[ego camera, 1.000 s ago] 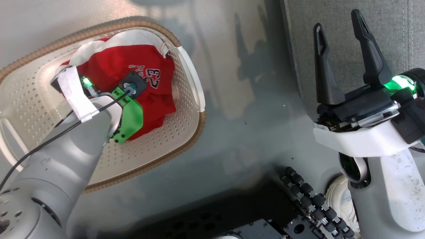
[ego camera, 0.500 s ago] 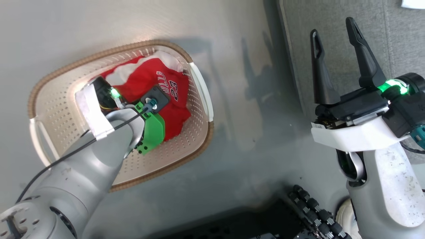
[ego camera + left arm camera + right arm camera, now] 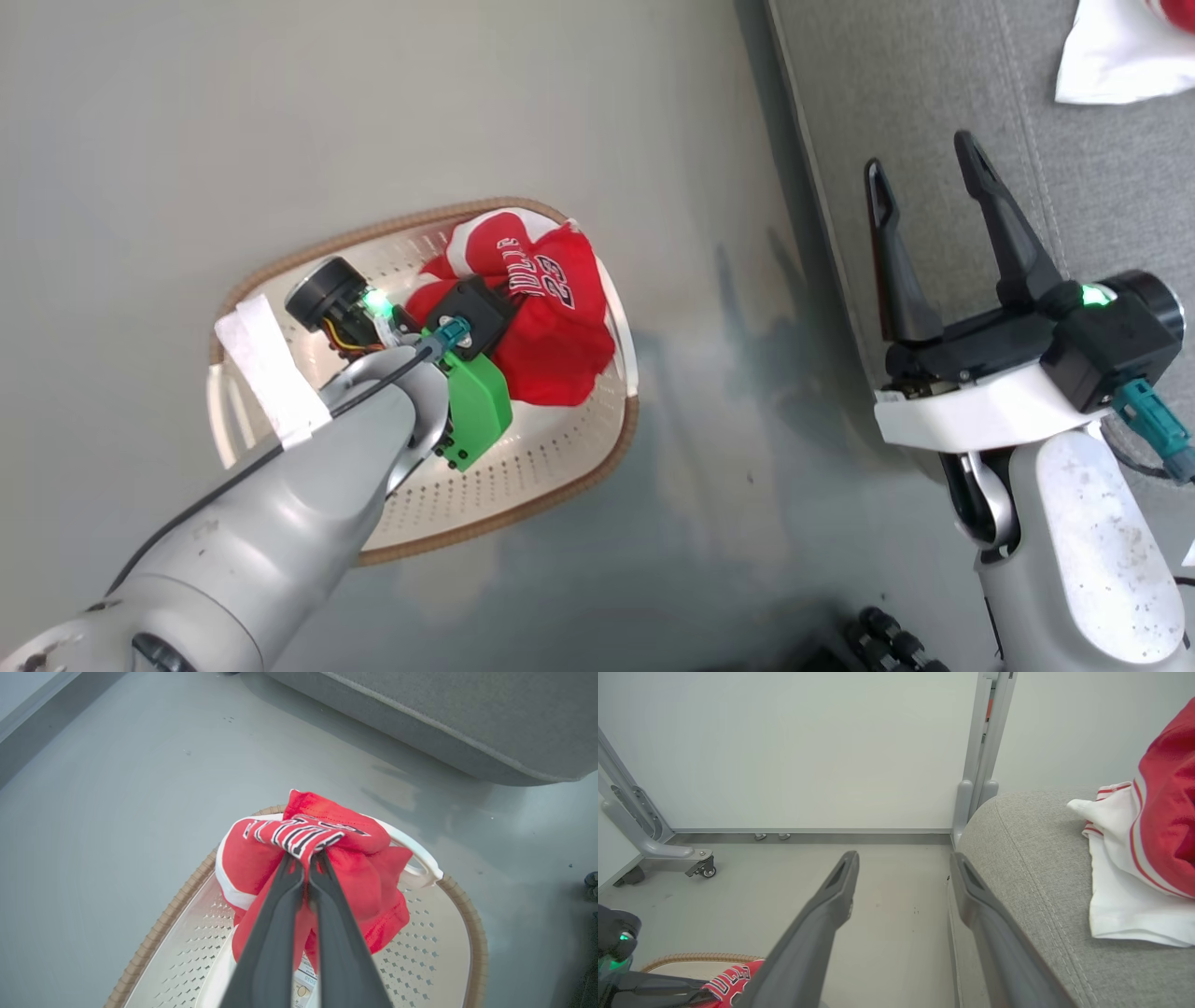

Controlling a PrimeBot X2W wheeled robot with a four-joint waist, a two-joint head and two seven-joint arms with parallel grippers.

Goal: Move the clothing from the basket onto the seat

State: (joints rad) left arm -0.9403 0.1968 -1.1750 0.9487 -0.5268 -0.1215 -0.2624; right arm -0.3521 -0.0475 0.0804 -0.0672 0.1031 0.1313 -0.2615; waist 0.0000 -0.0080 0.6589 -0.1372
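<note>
Well, the left gripper is clenched on the red jersey, bunched mid-frame over the basket; the right gripper stands open

Jersey: red, white trim, white-outlined black numerals. Basket: cream, perforated, brown woven rim. Seat: grey fabric, stitched seam. Floor: pale grey.

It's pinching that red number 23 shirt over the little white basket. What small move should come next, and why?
Probably lift the left gripper straight up a little. It is shut on the red jersey printed 23, whose lower folds hang inside the cream perforated brown-rimmed basket; clearing its rim comes before swinging toward the grey fabric seat.
</note>
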